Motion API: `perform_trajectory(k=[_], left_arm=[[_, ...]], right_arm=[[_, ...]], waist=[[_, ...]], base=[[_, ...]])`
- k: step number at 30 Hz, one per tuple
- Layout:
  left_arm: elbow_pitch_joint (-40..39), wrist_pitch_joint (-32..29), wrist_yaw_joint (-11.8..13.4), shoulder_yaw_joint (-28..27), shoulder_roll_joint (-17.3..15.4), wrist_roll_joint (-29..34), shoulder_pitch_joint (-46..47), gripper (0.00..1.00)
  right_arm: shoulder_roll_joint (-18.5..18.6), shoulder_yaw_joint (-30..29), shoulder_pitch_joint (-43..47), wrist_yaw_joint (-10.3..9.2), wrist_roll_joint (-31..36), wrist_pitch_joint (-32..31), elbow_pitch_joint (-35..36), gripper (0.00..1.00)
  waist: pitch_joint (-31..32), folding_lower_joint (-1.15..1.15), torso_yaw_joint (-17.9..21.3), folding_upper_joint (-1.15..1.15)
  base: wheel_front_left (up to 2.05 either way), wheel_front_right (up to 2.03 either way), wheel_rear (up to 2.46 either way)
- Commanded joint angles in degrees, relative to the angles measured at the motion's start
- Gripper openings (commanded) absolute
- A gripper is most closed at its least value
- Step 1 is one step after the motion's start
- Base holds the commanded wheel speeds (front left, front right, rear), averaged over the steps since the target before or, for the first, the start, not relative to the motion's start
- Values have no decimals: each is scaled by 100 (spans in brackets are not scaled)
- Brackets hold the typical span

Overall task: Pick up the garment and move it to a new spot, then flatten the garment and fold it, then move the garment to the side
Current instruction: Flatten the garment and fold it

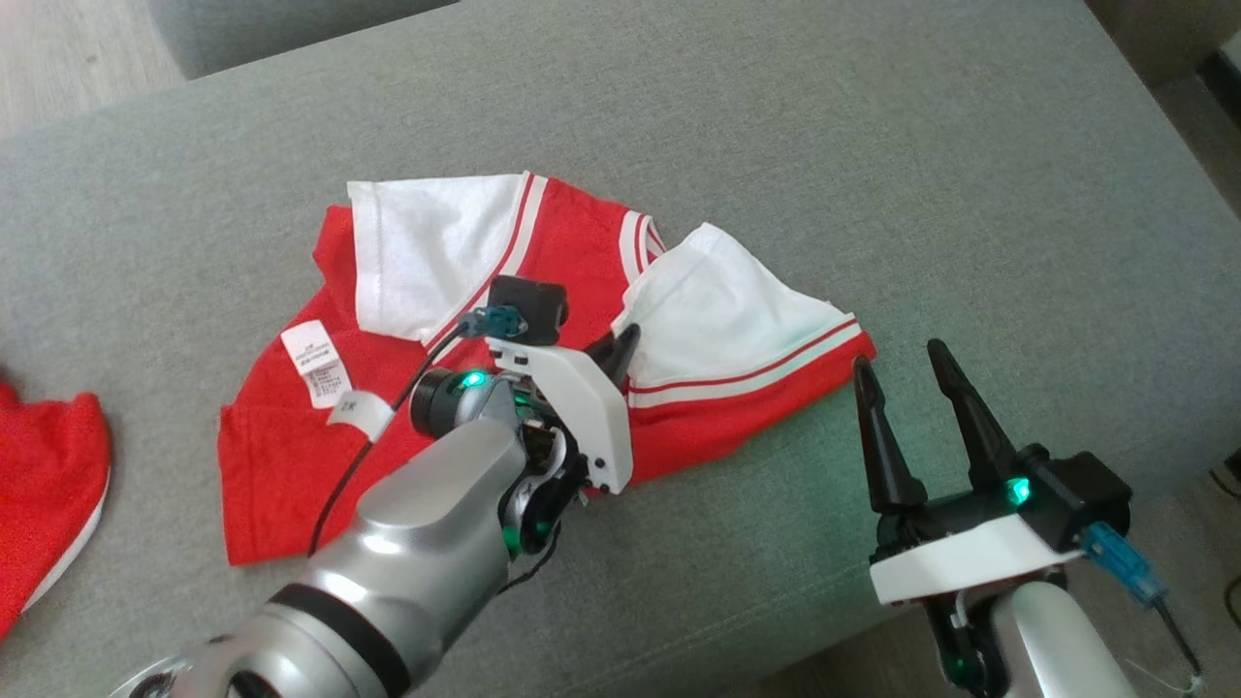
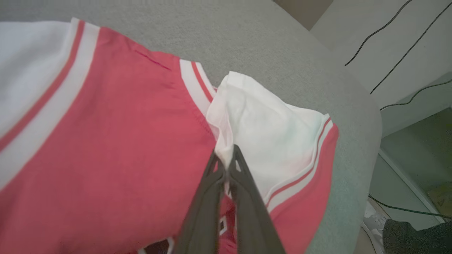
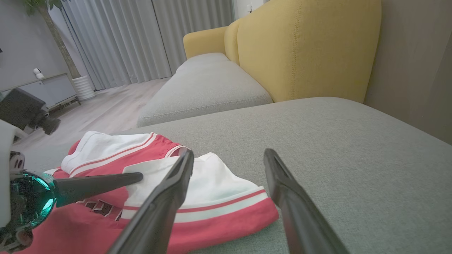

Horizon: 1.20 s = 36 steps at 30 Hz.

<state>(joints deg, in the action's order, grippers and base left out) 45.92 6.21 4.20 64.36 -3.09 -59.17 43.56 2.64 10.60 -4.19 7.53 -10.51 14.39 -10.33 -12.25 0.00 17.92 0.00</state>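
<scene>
The garment (image 1: 562, 262) is a red shirt with white sleeves and red-white stripes, lying rumpled on the grey cushion (image 1: 776, 145). My left gripper (image 1: 625, 344) is over its middle, shut on a fold of white fabric at the inner edge of the right sleeve (image 2: 268, 134); in the left wrist view its fingertips (image 2: 227, 158) pinch that cloth. My right gripper (image 1: 902, 364) stands open just off the garment's right hem, with nothing between its fingers (image 3: 169, 197), hovering above the cushion by the striped sleeve cuff (image 3: 219, 208).
Another red cloth (image 1: 48, 475) lies at the cushion's left edge. A yellow sofa back (image 3: 300, 46) and a second grey seat stand beyond. Cables (image 2: 399, 38) and floor lie off the cushion's right edge. Bare cushion stretches to the right and far side.
</scene>
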Motion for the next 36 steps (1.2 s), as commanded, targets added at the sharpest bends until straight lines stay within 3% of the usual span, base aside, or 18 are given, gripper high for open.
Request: perform_trajectory(k=[1, 12, 22, 23, 24, 25, 31, 36], left_arm=[[-121, 73, -34, -98, 15, -51, 269, 0], [-987, 287, -268, 713, 20, 369, -175, 0], [-1129, 21, -413, 876, 21, 833, -1123, 0], [-1108, 43, -427, 879, 21, 860, -1171, 15], [-1085, 42, -444, 882, 21, 881, -1223, 47], [-1080, 2, -479, 884, 21, 882, -1286, 100], [-1236, -168, -542, 881, 21, 689, -1505, 100], [-1439, 21, -200, 395, -150, 435, -1431, 100]], right_arm=[[23, 116, -225, -4, -2, 61, 154, 100], [23, 9, -45, -4, -7, 61, 113, 100], [23, 34, 16, -4, -24, 61, 160, 100], [23, 37, 15, -4, -16, 61, 155, 100], [23, 41, 17, -4, -9, 61, 150, 100], [23, 43, 21, -4, -2, 61, 142, 100], [23, 35, 70, -4, 25, 61, 105, 100], [23, 22, 149, -4, 32, 61, 102, 100]], waist=[[8, 0, -3, 0], [277, 0, -132, 0], [342, 0, -279, 0], [349, 0, -284, 0], [359, 0, -287, 0], [372, 0, -288, 0], [466, 0, -302, 0], [574, 0, -303, 0]], base=[[0, 0, 0], [0, 0, 0], [0, 0, 0], [0, 0, 0], [0, 0, 0], [0, 0, 0], [0, 0, 0], [0, 0, 0]])
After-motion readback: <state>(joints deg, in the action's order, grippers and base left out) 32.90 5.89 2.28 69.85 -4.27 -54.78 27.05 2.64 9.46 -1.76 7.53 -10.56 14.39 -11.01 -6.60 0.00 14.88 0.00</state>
